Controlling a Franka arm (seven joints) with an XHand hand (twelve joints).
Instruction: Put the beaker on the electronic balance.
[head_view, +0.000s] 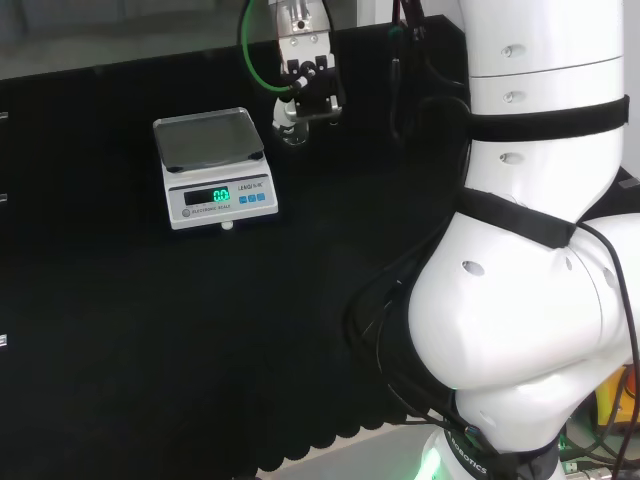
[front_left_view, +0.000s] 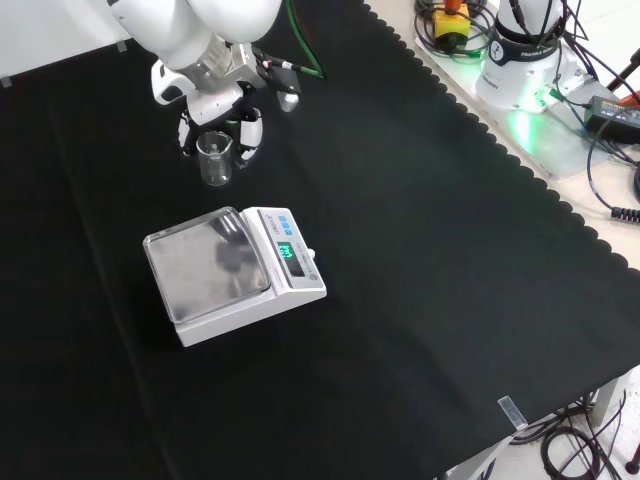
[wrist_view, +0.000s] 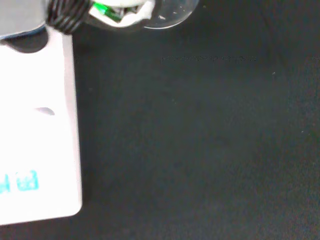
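Clear glass(?) beaker; shiny metal balance pan; matt cloth.

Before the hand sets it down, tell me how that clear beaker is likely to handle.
The beaker looks like thin clear glass or plastic, so probably light, smooth and somewhat slippery between the hand's curled fingers. It appears empty and taller than wide, so a tilted landing could tip it. The balance has a flat pan that should seat it upright.

surface: black cloth, scalloped edge | beyond that edge: pale floor, tangled cables, green light glow
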